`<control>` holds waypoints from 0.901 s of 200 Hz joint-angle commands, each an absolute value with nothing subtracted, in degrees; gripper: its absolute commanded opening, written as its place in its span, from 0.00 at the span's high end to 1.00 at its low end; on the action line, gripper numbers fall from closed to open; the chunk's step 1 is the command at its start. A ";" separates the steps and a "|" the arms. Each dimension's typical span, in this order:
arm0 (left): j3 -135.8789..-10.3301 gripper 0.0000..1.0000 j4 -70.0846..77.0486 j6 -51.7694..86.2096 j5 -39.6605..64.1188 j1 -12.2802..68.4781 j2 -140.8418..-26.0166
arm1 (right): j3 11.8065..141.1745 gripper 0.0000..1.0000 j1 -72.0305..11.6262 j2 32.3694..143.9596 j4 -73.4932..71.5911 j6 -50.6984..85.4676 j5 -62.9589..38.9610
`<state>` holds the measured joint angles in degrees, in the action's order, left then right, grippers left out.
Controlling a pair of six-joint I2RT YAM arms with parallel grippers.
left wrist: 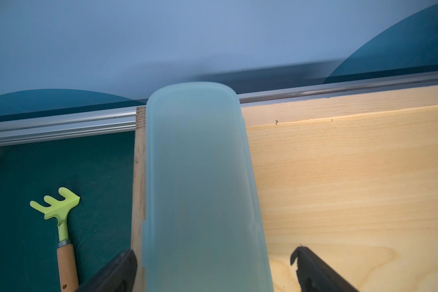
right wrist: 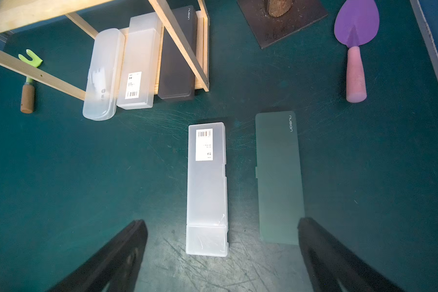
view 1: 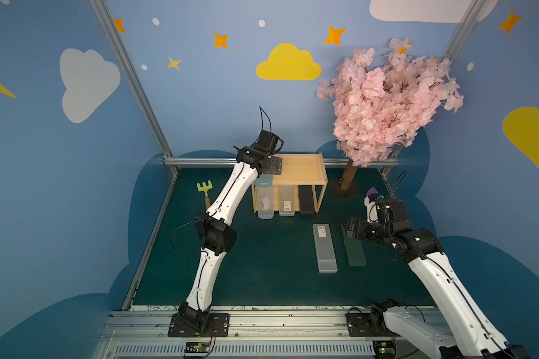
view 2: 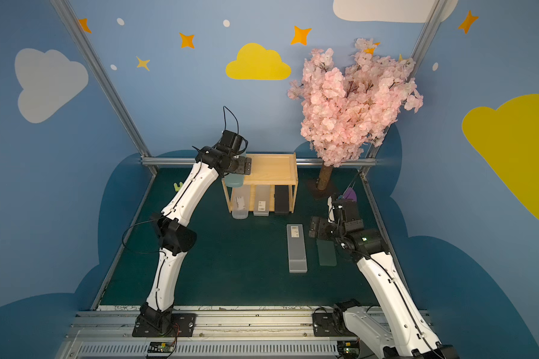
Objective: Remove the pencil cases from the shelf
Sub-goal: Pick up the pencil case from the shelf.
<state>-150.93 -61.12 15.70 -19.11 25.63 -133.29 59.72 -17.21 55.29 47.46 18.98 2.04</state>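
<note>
1. Left gripper (left wrist: 213,252) is released and straddles the light teal case (left wrist: 195,164). Its left finger (left wrist: 116,268) sits outside the shelf (view 1: 302,167) rim, so we risk snagging wood or skewing the case on closing.
2. The case is translucent with a rounded end and looks slick. It lies along the top tier's left edge.
3. Right gripper (right wrist: 221,221) is released and empty, near-right.

Three pencil cases (view 1: 287,203) lie in the shelf (view 1: 302,169), two more before it.

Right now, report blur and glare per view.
Left wrist view: the light teal plastic case looks soft, near the lens. Right wrist view: glare whitens the dark green mat beside the frosted labelled case. Both top views: dim, sharp.
</note>
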 commanded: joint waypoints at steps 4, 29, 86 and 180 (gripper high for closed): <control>-150.01 0.00 -61.14 16.45 -19.08 25.62 -134.43 | 59.07 0.02 -16.44 54.30 48.17 18.28 0.47; -149.61 0.02 -61.18 17.06 -18.25 25.74 -134.47 | 58.76 0.02 -15.93 54.14 48.22 18.28 0.00; -149.46 0.10 -60.37 17.55 -16.46 26.45 -134.43 | 58.02 0.02 -15.03 53.44 48.17 18.15 -1.01; -149.77 0.00 -60.37 17.97 -17.46 26.81 -135.75 | 57.01 0.02 -14.07 53.09 48.25 18.11 -2.59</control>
<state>-150.19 -60.01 17.28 -17.54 26.63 -133.51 57.74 -14.55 53.95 47.62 18.96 -1.61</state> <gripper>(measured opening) 0.986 0.982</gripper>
